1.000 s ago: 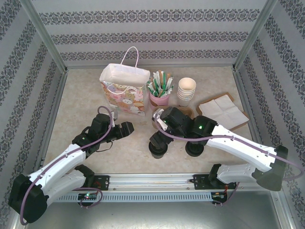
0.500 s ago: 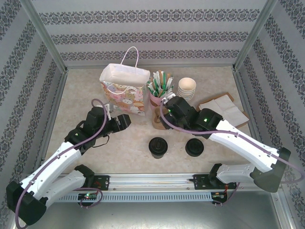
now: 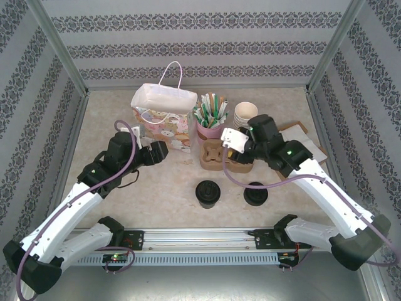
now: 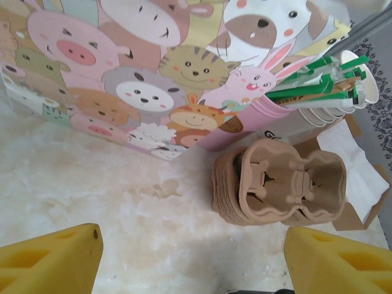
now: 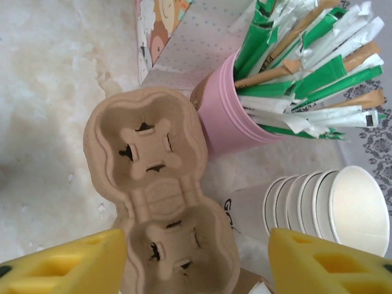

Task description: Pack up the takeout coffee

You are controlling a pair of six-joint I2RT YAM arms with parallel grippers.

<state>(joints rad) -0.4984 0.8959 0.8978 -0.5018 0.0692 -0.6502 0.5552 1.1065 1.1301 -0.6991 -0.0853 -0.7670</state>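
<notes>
Two takeout coffee cups with black lids stand at the front of the table, one at the left (image 3: 208,193) and one at the right (image 3: 255,193). My right gripper (image 3: 238,158) is behind them, over the brown cardboard cup carrier (image 3: 216,155). In the right wrist view its jaws (image 5: 196,263) are open and straddle the near cup hole of the carrier (image 5: 153,171). My left gripper (image 3: 158,152) hangs open by the foot of the cartoon-animal gift bag (image 3: 164,122), its fingers (image 4: 52,260) over bare table and the carrier (image 4: 288,184) just ahead.
A pink cup of sugar sticks (image 3: 210,116) stands behind the carrier, next to stacked white paper cups (image 3: 245,118). White napkins (image 3: 294,144) lie at the right. Patterned walls close in the table on three sides.
My right arm has drawn back from above the left coffee cup to the cup carrier. My left arm has moved back toward the gift bag.
</notes>
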